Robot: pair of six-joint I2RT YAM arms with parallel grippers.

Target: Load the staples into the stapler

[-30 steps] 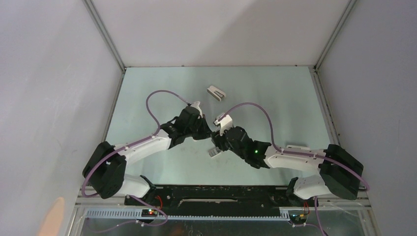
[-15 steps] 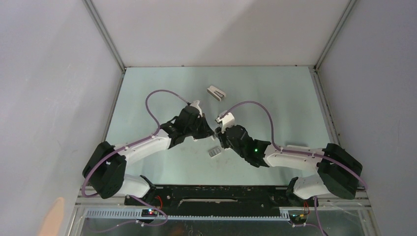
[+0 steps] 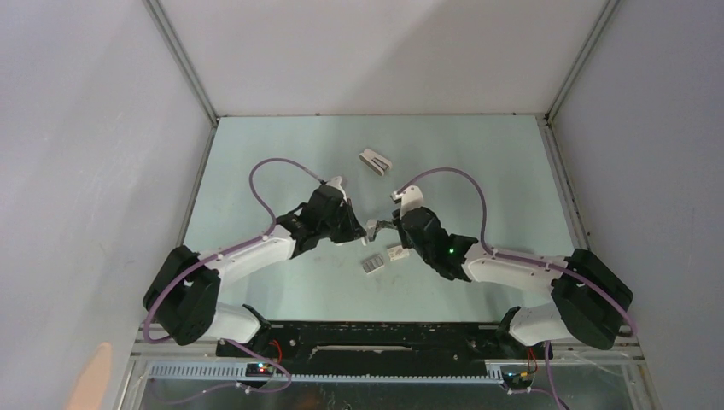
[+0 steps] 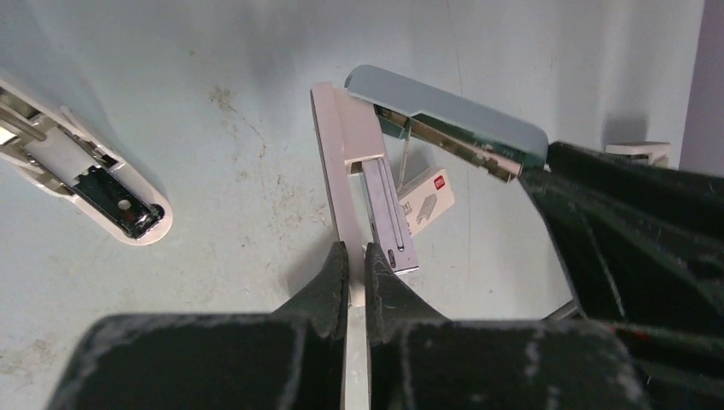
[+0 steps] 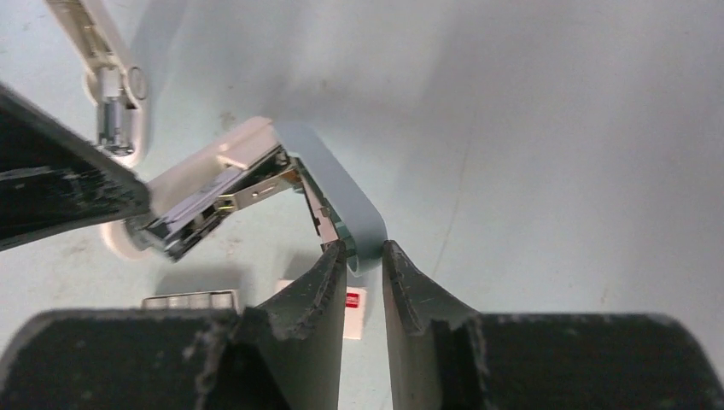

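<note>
Plainly, my left gripper [image 4: 356, 252] is pressed together on the white base rail of the stapler [image 4: 341, 145], which is open between my two arms with its metal magazine channel showing. I cannot tell whether it touches the bench [image 3: 282, 145]. It looks a light, stiff little thing, but the hinge swings freely, so I judge each half needs its own grip: the thin rail on one side, the lid on the other. Just nearer my bases, flat on the bench and touched by nothing, lie the staples [image 3: 371, 265]. I expect that strip to be light, slick and brittle, apt to snap if squeezed across its middle, so its long sides are the place to take it. Just beside it lies a small white box [image 3: 396, 252]. My right gripper [image 5: 363, 256] is closing on the tip of the grey-green lid, which is swung away.
</note>
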